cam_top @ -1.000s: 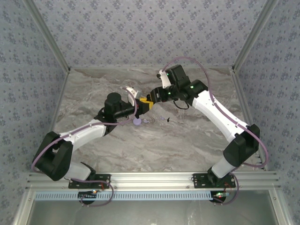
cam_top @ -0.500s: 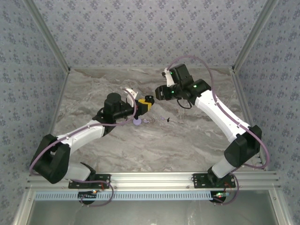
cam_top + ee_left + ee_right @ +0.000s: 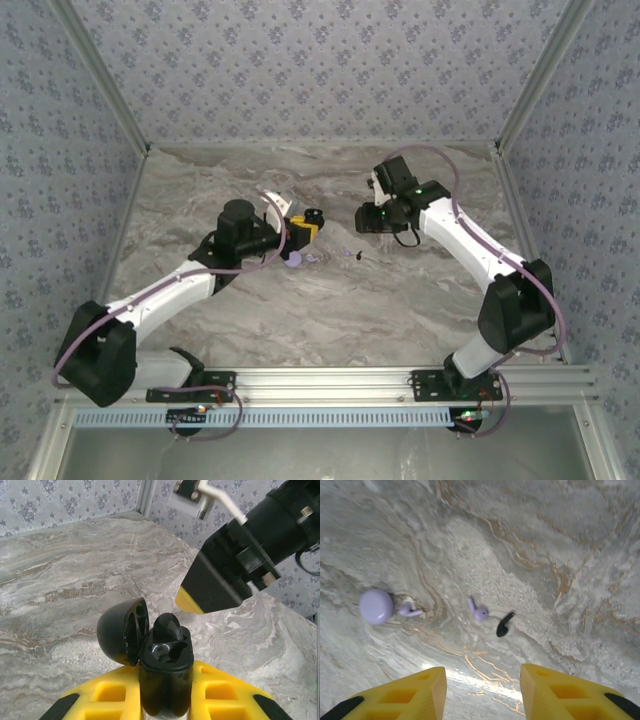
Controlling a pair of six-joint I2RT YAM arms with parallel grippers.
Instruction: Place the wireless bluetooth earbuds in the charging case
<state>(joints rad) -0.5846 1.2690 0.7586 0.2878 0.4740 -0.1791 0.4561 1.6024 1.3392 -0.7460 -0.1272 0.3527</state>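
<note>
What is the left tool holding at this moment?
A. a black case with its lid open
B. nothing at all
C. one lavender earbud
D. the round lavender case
A: in the left wrist view the left tool is shut on the black case, whose lid stands open beside it.

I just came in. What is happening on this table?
The left gripper holds a black case in its jaws, lid open, and one black earbud seems to sit inside. The right gripper hovers above the table, jaws open and empty. Below it lie a second black earbud, a closed lavender case and two lavender earbuds, none of them in a case yet.
</note>
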